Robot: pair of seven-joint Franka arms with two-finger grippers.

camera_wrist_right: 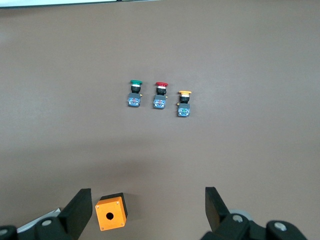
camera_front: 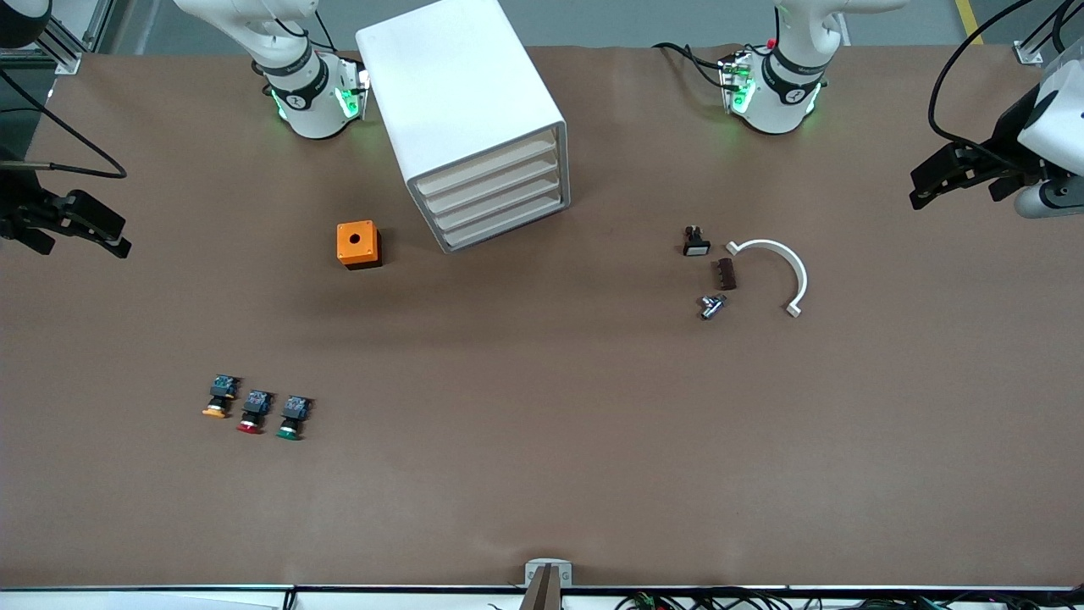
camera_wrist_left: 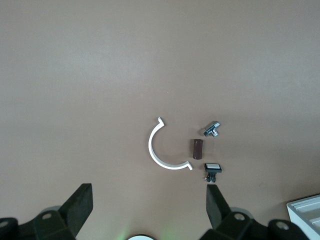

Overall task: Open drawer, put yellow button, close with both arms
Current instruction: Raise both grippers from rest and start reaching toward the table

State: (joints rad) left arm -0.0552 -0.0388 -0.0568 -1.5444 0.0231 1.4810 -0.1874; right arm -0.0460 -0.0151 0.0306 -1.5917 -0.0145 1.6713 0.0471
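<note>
Both grippers are spread and held high; left gripper point(camera_front: 931, 182) waits well clear of the shut top drawer point(camera_front: 487, 174); yellow button point(camera_wrist_right: 184, 103) lies ahead of right gripper point(camera_wrist_right: 145, 210), touching nothing; the adjacent red-capped button point(camera_wrist_right: 160, 95) risks being mistakenly pinched.

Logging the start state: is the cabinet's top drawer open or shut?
Shut. The uppermost cream-white tray drawer sits flush with the three below in the big white rounded cabinet; none sticks out.
</note>
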